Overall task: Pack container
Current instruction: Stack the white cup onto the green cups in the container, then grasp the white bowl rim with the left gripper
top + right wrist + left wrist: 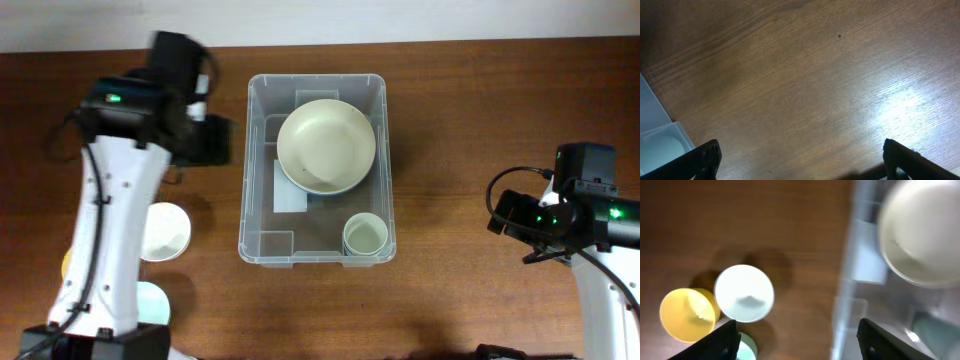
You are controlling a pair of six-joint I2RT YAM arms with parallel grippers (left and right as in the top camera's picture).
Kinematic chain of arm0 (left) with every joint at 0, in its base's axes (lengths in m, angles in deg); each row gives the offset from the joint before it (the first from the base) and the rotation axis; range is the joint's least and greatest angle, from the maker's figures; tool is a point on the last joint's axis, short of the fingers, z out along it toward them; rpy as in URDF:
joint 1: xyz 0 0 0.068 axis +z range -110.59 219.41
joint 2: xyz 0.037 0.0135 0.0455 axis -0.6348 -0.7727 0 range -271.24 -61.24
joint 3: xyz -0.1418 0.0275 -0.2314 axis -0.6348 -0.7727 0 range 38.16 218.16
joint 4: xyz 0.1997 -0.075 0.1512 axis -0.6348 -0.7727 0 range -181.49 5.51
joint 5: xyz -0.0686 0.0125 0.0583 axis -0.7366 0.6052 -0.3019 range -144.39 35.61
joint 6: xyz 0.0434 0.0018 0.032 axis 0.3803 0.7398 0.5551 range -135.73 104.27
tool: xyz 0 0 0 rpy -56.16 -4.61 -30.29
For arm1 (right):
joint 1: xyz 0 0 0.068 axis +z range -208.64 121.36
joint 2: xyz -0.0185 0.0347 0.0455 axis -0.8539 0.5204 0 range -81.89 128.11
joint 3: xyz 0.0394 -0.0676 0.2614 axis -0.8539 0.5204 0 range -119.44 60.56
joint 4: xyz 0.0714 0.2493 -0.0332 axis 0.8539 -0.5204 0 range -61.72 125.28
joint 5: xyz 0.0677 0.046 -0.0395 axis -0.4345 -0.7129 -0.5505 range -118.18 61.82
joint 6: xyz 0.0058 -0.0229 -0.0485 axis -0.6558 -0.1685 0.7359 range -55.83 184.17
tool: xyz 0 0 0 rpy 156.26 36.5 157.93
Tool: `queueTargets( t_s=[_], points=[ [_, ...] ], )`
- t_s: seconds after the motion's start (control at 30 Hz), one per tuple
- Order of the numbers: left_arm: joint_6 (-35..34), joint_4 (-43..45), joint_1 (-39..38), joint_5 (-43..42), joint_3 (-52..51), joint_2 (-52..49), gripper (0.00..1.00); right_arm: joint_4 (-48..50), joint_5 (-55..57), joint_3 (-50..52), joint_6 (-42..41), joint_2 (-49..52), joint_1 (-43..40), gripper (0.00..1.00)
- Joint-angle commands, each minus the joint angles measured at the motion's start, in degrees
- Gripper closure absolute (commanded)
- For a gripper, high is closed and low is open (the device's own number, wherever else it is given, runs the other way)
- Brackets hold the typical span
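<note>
The clear container (243, 200) sits mid-table. Inside it a large cream bowl (327, 146) leans at the far end, and a small pale cup (365, 236) stands in the near right corner. My left gripper (212, 140) hovers just left of the container's far left wall. In the left wrist view this gripper (797, 345) is open with wood and the container's edge (842, 305) between its fingers. Over bare table at the right, my right gripper (503, 214) is open and empty, as the right wrist view (802, 160) also shows.
A white bowl (163, 231) (744, 293), a yellow bowl (687, 315) and a mint bowl (152, 300) (747, 350) lie on the table left of the container, partly under my left arm. A corner of the container (655, 135) shows in the right wrist view.
</note>
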Motion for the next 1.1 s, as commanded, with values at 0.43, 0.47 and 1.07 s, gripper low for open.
queueTargets(
  t_s=[0.43, 0.47, 1.07],
  points=[
    [0.83, 27.65, 17.22, -5.75, -39.58, -4.66, 0.13, -0.04, -0.13, 0.24, 0.37, -0.55, -0.37, 0.01],
    [1.29, 27.89, 17.22, -5.75, -39.63, -5.44, 0.13, -0.04, -0.13, 0.24, 0.37, -0.55, -0.37, 0.01],
    [1.40, 30.77, 17.22, -5.97, -39.63, -13.84, 0.81, -0.04, -0.13, 0.24, 0.37, -0.55, -0.37, 0.01]
  ],
)
